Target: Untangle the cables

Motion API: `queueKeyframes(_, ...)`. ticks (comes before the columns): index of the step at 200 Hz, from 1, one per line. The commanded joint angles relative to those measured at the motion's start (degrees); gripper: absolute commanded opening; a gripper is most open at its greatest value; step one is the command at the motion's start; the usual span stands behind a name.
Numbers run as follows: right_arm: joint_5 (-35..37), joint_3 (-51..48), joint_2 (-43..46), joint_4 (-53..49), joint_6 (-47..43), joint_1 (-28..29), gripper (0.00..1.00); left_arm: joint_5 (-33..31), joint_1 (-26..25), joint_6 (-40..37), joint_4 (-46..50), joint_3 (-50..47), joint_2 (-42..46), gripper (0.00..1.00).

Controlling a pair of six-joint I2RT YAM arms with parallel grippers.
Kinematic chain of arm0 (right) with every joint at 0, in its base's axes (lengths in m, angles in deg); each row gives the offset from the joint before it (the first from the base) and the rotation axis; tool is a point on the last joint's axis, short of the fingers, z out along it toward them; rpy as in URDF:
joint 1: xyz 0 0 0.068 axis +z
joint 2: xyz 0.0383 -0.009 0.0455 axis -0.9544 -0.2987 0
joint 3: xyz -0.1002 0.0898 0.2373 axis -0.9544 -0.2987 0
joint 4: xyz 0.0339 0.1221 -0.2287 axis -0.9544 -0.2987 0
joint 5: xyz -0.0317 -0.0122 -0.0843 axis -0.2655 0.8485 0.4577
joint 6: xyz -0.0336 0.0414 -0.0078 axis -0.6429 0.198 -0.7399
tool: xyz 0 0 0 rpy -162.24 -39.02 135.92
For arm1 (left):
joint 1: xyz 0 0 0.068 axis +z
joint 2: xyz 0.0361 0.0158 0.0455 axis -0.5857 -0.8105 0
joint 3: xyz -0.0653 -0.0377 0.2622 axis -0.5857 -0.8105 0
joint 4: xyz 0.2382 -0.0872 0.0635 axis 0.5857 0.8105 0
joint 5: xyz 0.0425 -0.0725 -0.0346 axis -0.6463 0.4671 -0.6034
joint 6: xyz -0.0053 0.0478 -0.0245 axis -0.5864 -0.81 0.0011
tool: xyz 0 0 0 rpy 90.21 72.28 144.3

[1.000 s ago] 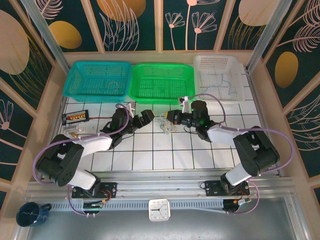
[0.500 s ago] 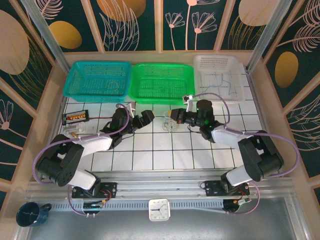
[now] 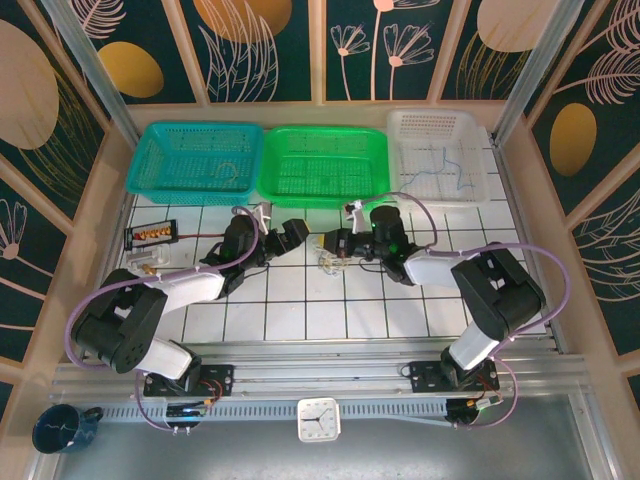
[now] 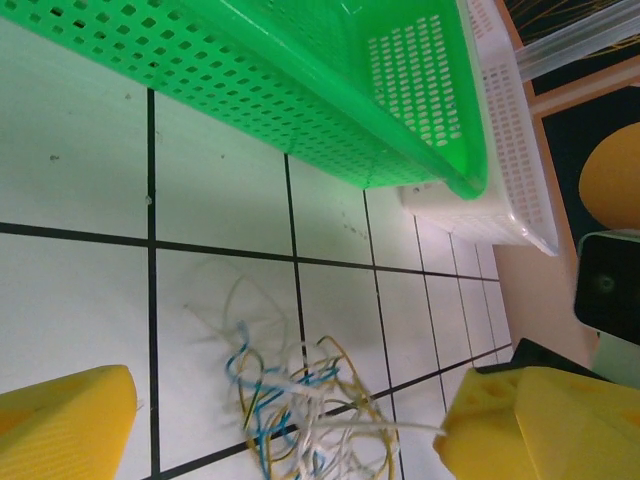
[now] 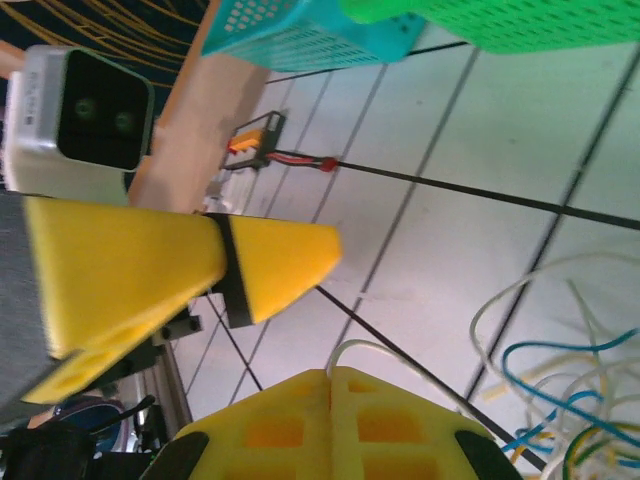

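Location type: a robotics laboratory test cell. Identifying features:

- Two robot arms, left arm (image 3: 165, 290) and right arm (image 3: 495, 290), are bolted to an aluminium rail (image 3: 320, 372) at the near edge of the desk (image 3: 300, 310).
- The desk surface is white with a black reference grid.
- Aluminium posts (image 3: 90, 62) and wooden framing enclose the cell, backed by printed leaf-pattern panels (image 3: 250, 50).
- Three sorting baskets stand in a row: teal (image 3: 150, 160), green (image 3: 268, 170), white (image 3: 436, 116).
- A clock (image 3: 318, 419) faces the overhead camera.
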Motion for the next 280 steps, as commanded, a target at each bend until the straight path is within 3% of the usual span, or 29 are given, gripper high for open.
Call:
queueKeyframes(1, 2.2, 1.8, 2.2, -1.8, -2.2, 0.0, 0.0, -1.5, -0.1, -0.9, -0.1, 1.3, 1.3, 0.97)
queueKeyframes(45, 3.8, -1.2, 4.8, -2.6, -1.9, -4.6, 0.0, -1.3, -0.2, -0.9, -0.2, 1.3, 0.7, 0.96)
queueKeyframes(128, -0.9, -9.6, 8.9, 9.4, 5.8, -12.3, 0.0, 0.0, -0.2, -2.6, 0.9, 2.1, -1.3, 0.96)
queueKeyframes(178, -2.6, -6.1, 12.1, 7.7, 7.0, -10.6, 0.0, -0.7, -0.2, -2.3, 0.4, 1.7, -1.4, 0.97)
queueKeyframes(218, 0.9, -1.8, 13.7, 1.3, 3.3, -6.5, 0.0, -2.6, -0.2, -2.0, 0.8, 1.3, 0.7, 0.97)
queueKeyframes(280, 6.5, 0.9, 6.4, 0.2, 1.7, -0.8, 0.0, -11.3, -0.1, 0.2, 3.9, 0.1, 7.0, 0.99)
